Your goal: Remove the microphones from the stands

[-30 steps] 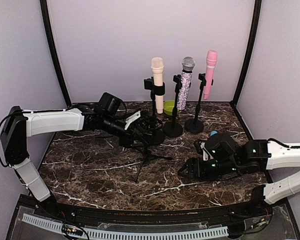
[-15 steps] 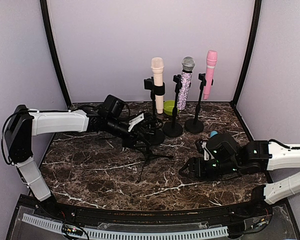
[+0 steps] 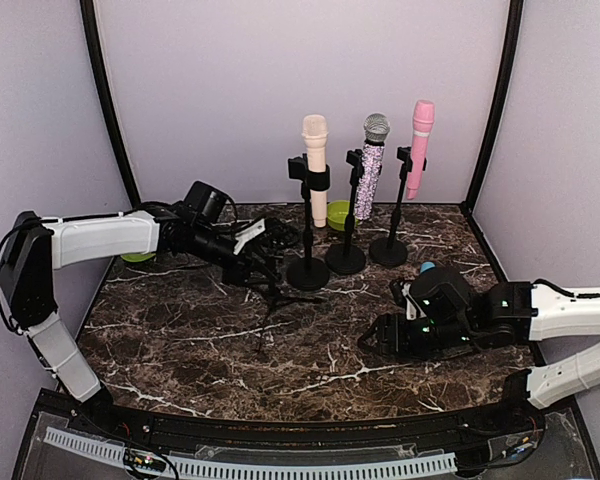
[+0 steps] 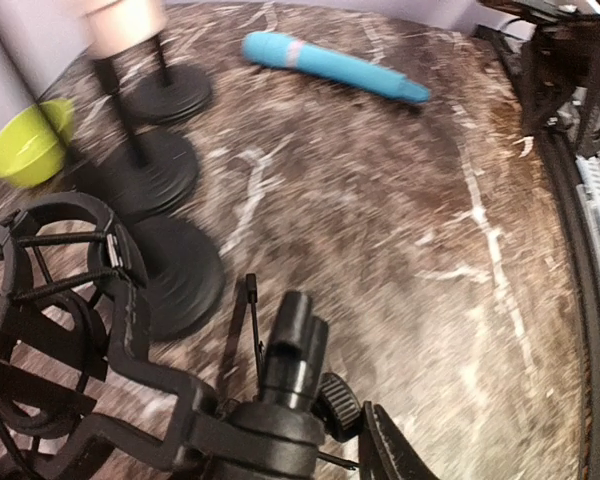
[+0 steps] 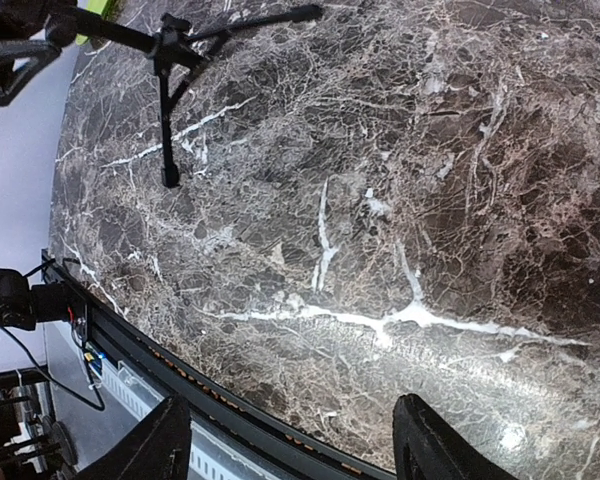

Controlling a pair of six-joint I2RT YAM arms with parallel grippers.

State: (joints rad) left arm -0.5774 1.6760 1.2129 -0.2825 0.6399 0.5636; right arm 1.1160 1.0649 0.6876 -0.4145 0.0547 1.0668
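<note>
A black tripod stand [image 3: 278, 296] with an empty shock-mount ring [image 4: 50, 290] leans in my left gripper [image 3: 246, 260]. In the left wrist view the gripper [image 4: 280, 445] is shut on the stand's stem [image 4: 290, 345], and only one finger [image 4: 392, 455] shows. A blue microphone [image 3: 426, 268] lies on the table by the right arm and also shows in the left wrist view [image 4: 330, 65]. My right gripper [image 3: 375, 340] hovers above the table. It is open and empty in its wrist view [image 5: 295, 440], which also shows the tripod stand [image 5: 165, 100] far off.
Three round-base stands at the back hold a cream microphone [image 3: 315, 165], a glittery silver one [image 3: 372, 165] and a pink one [image 3: 419, 145]. A green bowl [image 3: 337, 214] sits behind them, and another green item [image 3: 135, 258] lies under the left arm.
My left gripper has moved left and back, dragging the tripod stand with it away from the round-base stands. The right arm has barely moved.
</note>
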